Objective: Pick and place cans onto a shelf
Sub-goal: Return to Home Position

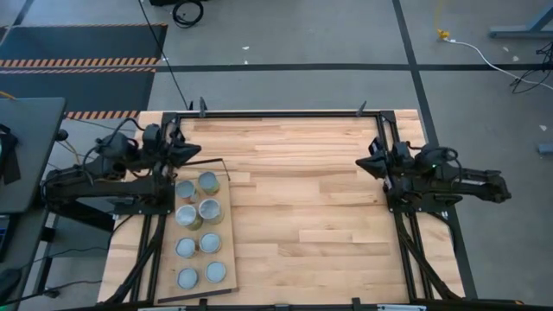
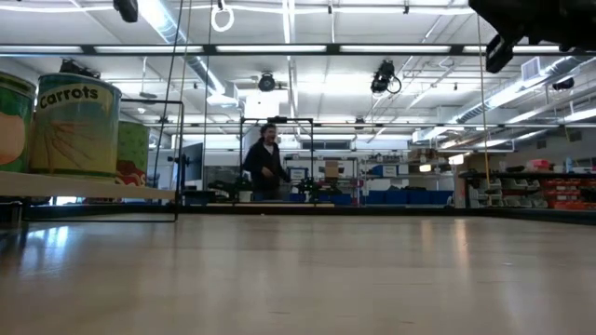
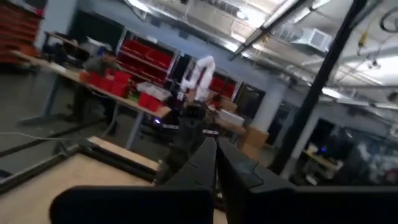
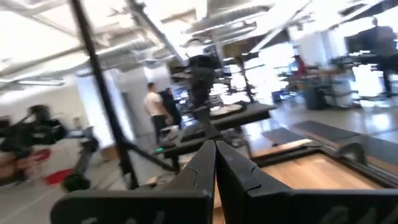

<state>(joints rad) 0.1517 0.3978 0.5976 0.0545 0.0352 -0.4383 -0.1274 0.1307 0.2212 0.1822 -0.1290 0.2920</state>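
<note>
**Eight cans on the plywood shelf, both arms at the table's sides**

Eight small cylindrical cans [image 1: 198, 229] with silvery-grey round lids stand upright on the shelf [image 1: 229, 259]. They form two rows of four along its length, each pair close together. The shelf is a flat, pale rectangular plywood board lying at the left side of the butcher-block wooden tabletop [image 1: 302, 216]. A thin black wire frame [image 1: 212, 161] crosses its far end.

In the low view, a pale can labelled "Carrots" [image 2: 74, 126] sits between a green-labelled can [image 2: 13, 121] at the picture's edge and a third can partly hidden behind it.

The left gripper [image 1: 200, 154] shows just past the framed end of the shelf, near the closest pair of cans but apart from them. Its fingers [image 3: 205, 165] are pressed together and hold nothing.

The right gripper [image 1: 359, 162] is well apart, at the table's opposite side. Its fingers [image 4: 205, 165] are likewise closed and empty.

A person [image 2: 265, 163] stands in the room beyond the table.
</note>
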